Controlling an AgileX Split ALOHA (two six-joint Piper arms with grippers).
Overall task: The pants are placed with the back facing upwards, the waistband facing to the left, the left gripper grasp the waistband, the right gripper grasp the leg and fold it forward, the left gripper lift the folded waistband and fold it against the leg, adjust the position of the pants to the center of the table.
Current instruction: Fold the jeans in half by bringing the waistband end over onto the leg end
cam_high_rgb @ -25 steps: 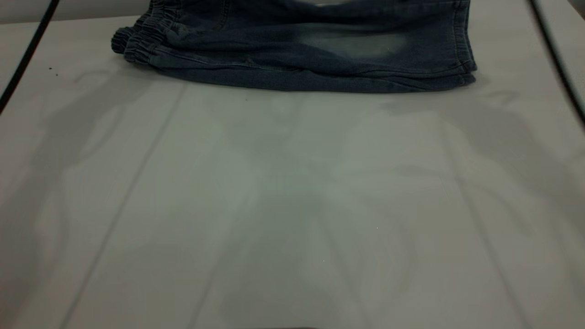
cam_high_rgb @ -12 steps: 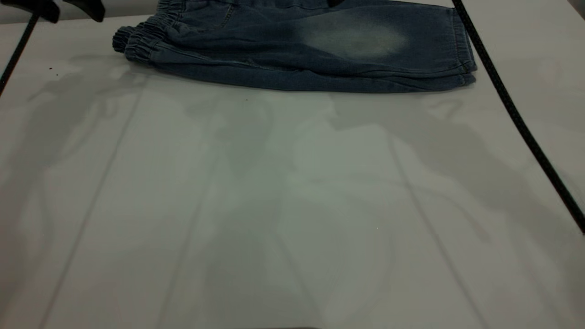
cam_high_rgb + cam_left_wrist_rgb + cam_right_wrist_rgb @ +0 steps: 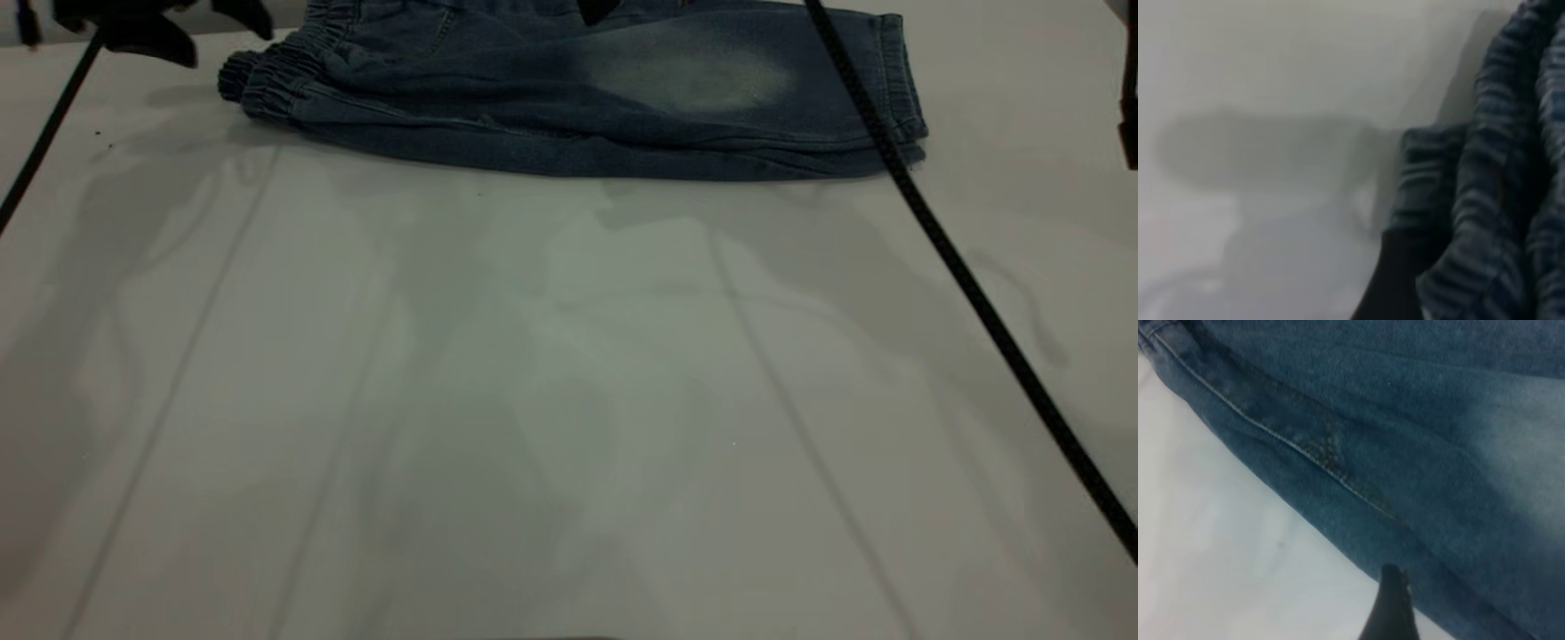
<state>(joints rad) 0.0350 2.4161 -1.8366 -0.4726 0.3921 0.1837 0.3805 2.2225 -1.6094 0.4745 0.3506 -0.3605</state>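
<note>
The pants [image 3: 569,107] lie folded lengthwise at the far side of the table [image 3: 569,400]. Their ruffled waistband [image 3: 267,80] points left, and the leg [image 3: 702,76] with its whitish patch lies on top, hem cuff to the right. My left gripper [image 3: 209,31] hovers open just left of and above the waistband. In the left wrist view one dark finger [image 3: 1388,287] stands beside the gathered waistband [image 3: 1498,200]. Only a black tip of my right gripper [image 3: 594,9] shows above the middle of the pants; in the right wrist view it [image 3: 1390,607] hangs over the denim's near edge [image 3: 1358,493].
A black braided cable [image 3: 960,267] runs diagonally from above the leg down to the right edge of the exterior view. A thin black cable [image 3: 44,142] slants at the far left. A dark part [image 3: 1129,107] shows at the right edge.
Both grippers have come into view at the far side. The left one moved right toward the waistband. The right arm's cable swept left across the leg. The pants have not moved.
</note>
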